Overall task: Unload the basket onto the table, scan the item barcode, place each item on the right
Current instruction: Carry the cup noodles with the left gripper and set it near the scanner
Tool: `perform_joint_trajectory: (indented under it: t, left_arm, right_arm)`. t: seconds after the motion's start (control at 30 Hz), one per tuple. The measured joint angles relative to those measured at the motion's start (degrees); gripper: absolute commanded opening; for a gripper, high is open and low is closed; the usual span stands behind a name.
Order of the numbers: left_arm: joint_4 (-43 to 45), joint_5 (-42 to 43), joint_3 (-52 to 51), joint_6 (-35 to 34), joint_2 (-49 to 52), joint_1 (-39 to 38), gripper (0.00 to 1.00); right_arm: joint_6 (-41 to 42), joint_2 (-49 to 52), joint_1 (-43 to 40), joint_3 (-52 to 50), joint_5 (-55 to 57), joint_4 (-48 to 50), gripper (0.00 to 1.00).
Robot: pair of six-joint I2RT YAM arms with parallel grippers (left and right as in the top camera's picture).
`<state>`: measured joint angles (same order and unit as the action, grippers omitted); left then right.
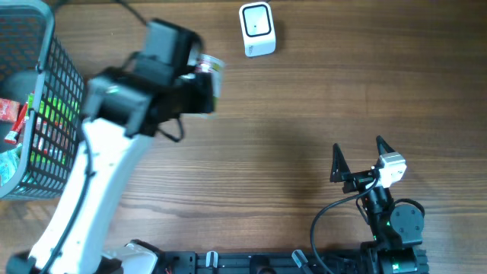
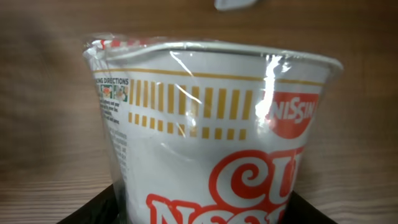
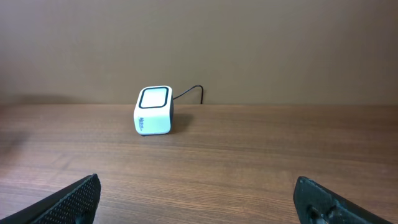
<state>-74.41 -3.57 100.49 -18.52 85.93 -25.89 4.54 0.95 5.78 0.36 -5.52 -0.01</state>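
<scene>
One noodle cup point(image 2: 211, 137), wrapped: clamped at base by left fingers point(image 2: 93, 213), half-open, just left of scanner point(image 1: 256, 29). Right fingers point(image 3: 74, 200) fully open, empty. Step: carrying. Next: bring cup to right fingers.

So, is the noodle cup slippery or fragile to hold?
Probably slippery: the cup is in glossy wrap showing glare. Likely light for its size: the Nissin label suggests dried noodles. It tapers, so it may creep in a grip.
</scene>
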Motion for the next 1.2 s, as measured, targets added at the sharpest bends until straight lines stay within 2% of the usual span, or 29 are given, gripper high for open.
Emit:
perform_joint_trajectory:
  t: [0.23, 0.5, 0.57, 0.63, 0.73, 1.2]
  left_arm:
    - [5.40, -0.02, -3.28, -6.91, 11.63, -13.22, 0.59]
    - [13.51, -0.02, -3.54, -8.46, 27.23, -20.81, 0.59]
    - [15.17, -0.02, -3.56, -8.59, 29.51, -21.99, 0.63]
    - [17.44, -0.02, -3.58, -8.81, 31.50, -23.45, 0.73]
    - [18.51, -0.02, -3.58, -8.98, 32.26, -24.79, 0.78]
    - [20.52, -0.04, -3.58, -8.35, 32.26, -25.09, 0.76]
  right_arm:
    - [0.00, 0.00, 0.00, 0.00, 0.00, 0.00, 1.00]
    - [0.00, 0.00, 0.00, 0.00, 0.00, 0.00, 1.00]
    - [0.00, 0.00, 0.00, 0.00, 0.00, 0.00, 1.00]
    - [0.00, 0.00, 0.00, 0.00, 0.00, 0.00, 1.00]
    - [0.00, 0.00, 0.00, 0.00, 0.00, 0.00, 1.00]
    - [0.00, 0.00, 0.00, 0.00, 0.00, 0.00, 1.00]
